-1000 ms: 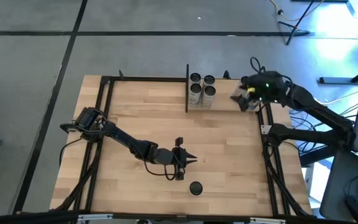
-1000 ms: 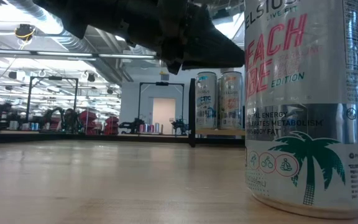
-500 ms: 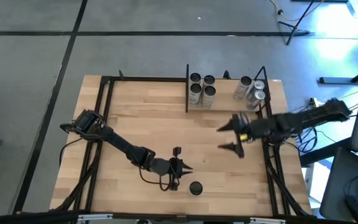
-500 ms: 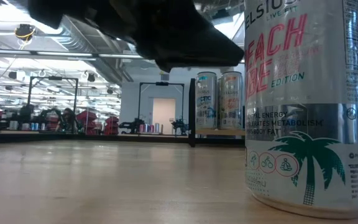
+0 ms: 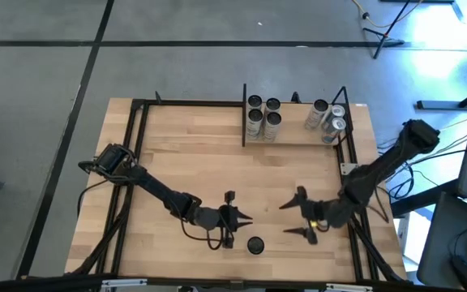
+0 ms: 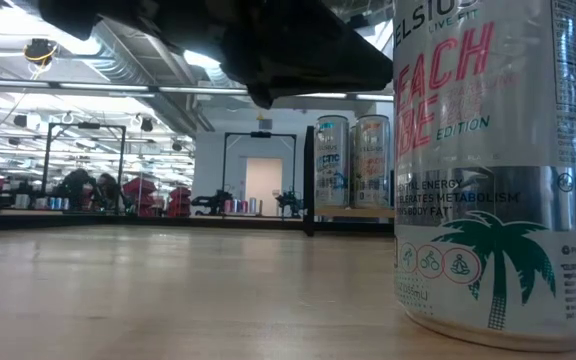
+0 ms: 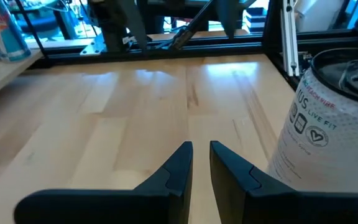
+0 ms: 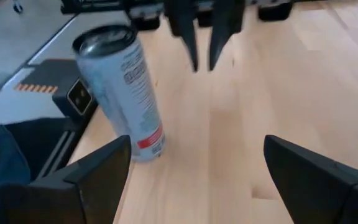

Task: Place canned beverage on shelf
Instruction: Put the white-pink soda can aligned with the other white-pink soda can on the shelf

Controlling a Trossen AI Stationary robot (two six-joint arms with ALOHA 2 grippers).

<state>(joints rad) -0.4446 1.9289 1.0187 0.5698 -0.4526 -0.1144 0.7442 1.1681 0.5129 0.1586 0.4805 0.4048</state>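
Can [image 5: 255, 245] stands upright near the table's front edge, the right gripper [image 5: 304, 217] just beside it, jaws spread wide and empty, the left gripper [image 5: 242, 218] pinched nearly closed, holding nothing. Smooth, rigid, likely slick aluminium, so I'd squeeze mid-body, then on to the shelf [image 5: 294, 139]

This looks like a big robot lab or workshop. The light wood desk [image 5: 193, 162] sits in a black metal frame on a bare grey floor [image 5: 47, 73] marked with dark lines. 2 dark robot arms [image 5: 156, 188] are fixed to the desk's sides, with loose cables [image 5: 440, 130] beside it. Looking level across the desk, the room behind is wide and open, with long ceiling lights [image 6: 68, 88], silver air pipes [image 6: 118, 50] overhead, and more black frames [image 6: 63, 150] like this one (other robot stations, it seems). A doorway [image 6: 261, 185] shows far back.
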